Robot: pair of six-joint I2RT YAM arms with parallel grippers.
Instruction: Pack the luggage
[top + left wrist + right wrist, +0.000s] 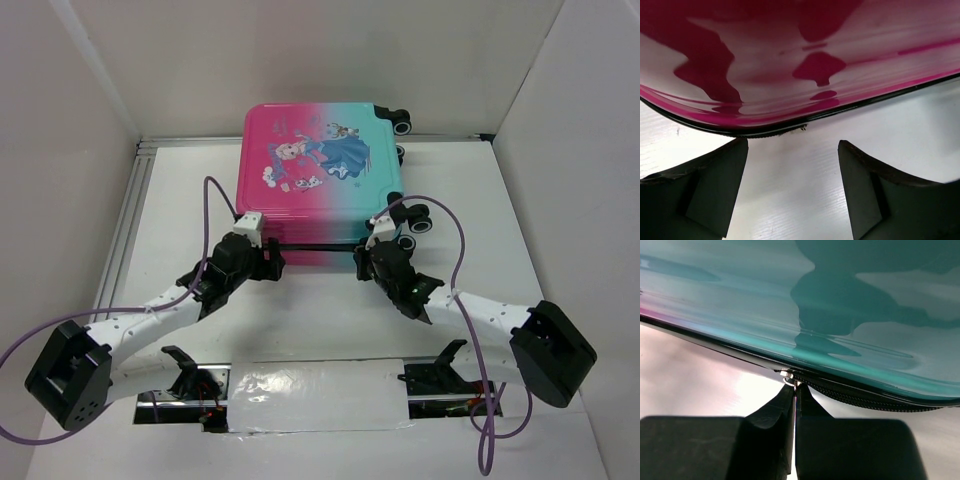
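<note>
Overhead, the luggage (320,170) lies closed and flat toward the far middle of the white counter (320,320). Its printed shell faces up, pink on the left and shading to teal on the right, with a cartoon princess in a blue dress across the centre. Black wheels (418,222) stick out along its right side. Both arms reach in from the near edge of the counter and meet the case along its near rim, purple cables (455,250) looping above them.

The left hand (792,147) sits at the pink near-left corner. It is released, its two dark fingers (715,175) spread wide with only bare counter between them. Their tips stop just short of the black seam that runs under the glossy shell.

The right hand (794,392) works the teal near-right stretch of the rim. It is clenched, fingers pressed flat against each other, and the small metal zipper pull (788,375) is pinched at their tips. From that point the black zipper (865,397) shows its teeth running off to the right beneath the shell's edge. To the left of the pull, only a thin dark seam line is visible.
</note>
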